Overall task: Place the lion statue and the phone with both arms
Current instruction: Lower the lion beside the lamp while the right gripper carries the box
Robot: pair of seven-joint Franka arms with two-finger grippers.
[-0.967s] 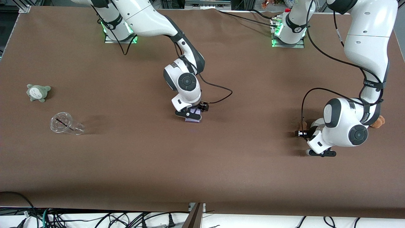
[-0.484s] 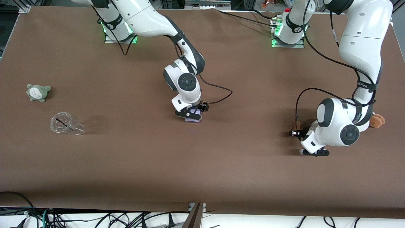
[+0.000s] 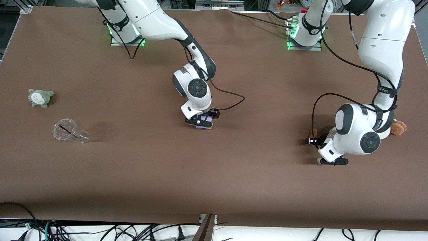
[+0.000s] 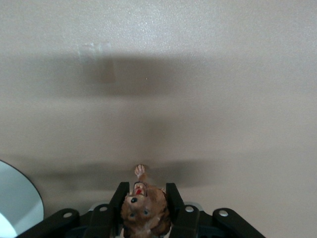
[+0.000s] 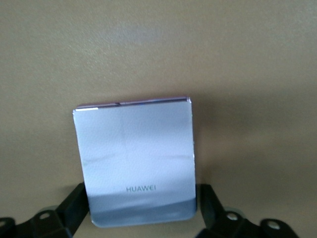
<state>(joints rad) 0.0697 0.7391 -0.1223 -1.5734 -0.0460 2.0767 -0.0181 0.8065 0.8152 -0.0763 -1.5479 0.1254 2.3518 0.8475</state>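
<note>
Clock bearings read on the front view, from the middle of the table (image 3: 214,187).

1. Right gripper (image 3: 202,122). At the table's middle, a touch toward eleven o'clock, low over the brown top. Claw open around the phone (image 5: 138,163), one black finger (image 5: 79,203) beside each long side edge.
2. Phone. Pale lavender-white slab with rounded corners, lettering near the end between the fingers. Tilted, other end pointing away from the wrist camera, shadow cast on the table under it. Contact between its low edge and the table: cannot tell.
3. Left gripper (image 4: 146,196). Between three and four o'clock, toward the left arm's end of the table, pointed down over bare tabletop. Claw clenched on the lion statue (image 4: 146,210).
4. Lion statue. Small brown-orange figurine, wedged between the two dark fingers (image 4: 172,194), face turned up to the wrist camera, one paw poking out past the fingertips. Set down on the table.
5. Brown plush toy (image 3: 399,128). At three o'clock, on the table, partly hidden by the left arm.
6. Grey-green plush (image 3: 40,97). At nine o'clock, toward the right arm's end.
7. Clear plastic cup (image 3: 68,131). Lying on its side near the grey-green plush, at five o'clock from it, nearer to the front camera.
</note>
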